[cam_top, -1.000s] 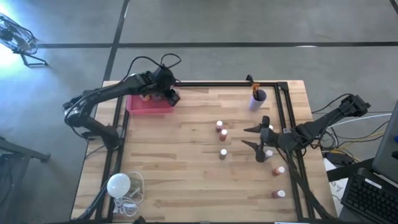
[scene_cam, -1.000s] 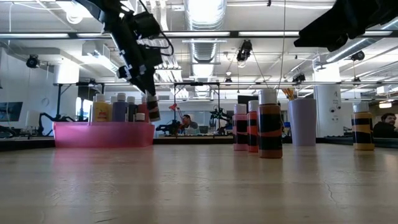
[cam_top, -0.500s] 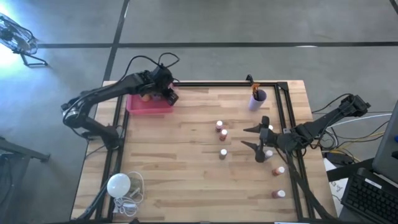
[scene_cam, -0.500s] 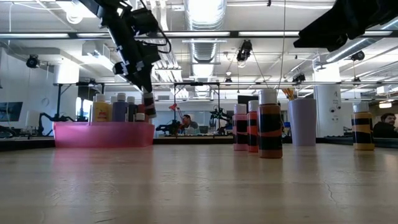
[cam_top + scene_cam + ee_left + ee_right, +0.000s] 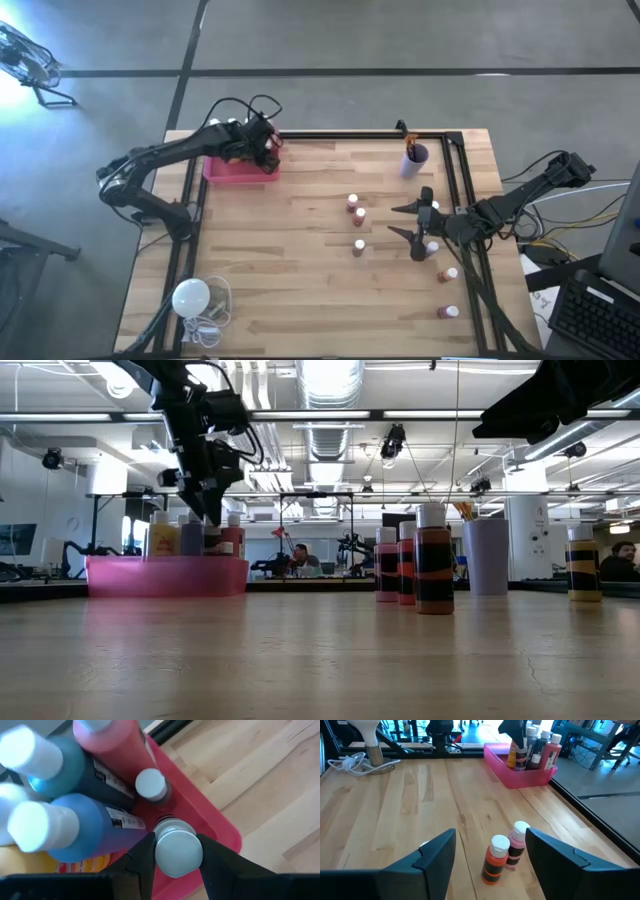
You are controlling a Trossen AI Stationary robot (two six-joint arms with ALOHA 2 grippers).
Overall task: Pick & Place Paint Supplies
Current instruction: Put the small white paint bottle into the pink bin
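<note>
Pink tray point(image 5: 222, 168), far-left corner of the worktop point(image 5: 300, 280): holding several sorted paint bottles, among them a red bottle point(image 5: 112, 742), two blue ones and a tiny brown one point(image 5: 151, 785).

Left hand point(image 5: 172, 851): hanging over the tray's near-right corner, pointing down, fingers pinching a small white-capped bottle point(image 5: 176, 847) that is sitting low among the others; release appears to be pending.

Still waiting on the worktop: two bottles point(image 5: 355, 208) mid-table, a single one point(image 5: 359, 247) nearer the front, more along the right edge point(image 5: 448, 292). Purple cup point(image 5: 415, 158) with brushes standing at the far right. Sorting looks roughly half done.

Right hand point(image 5: 413, 222): hovering at the right edge, fingers spread, gripping nothing, facing the two mid-table bottles.
</note>
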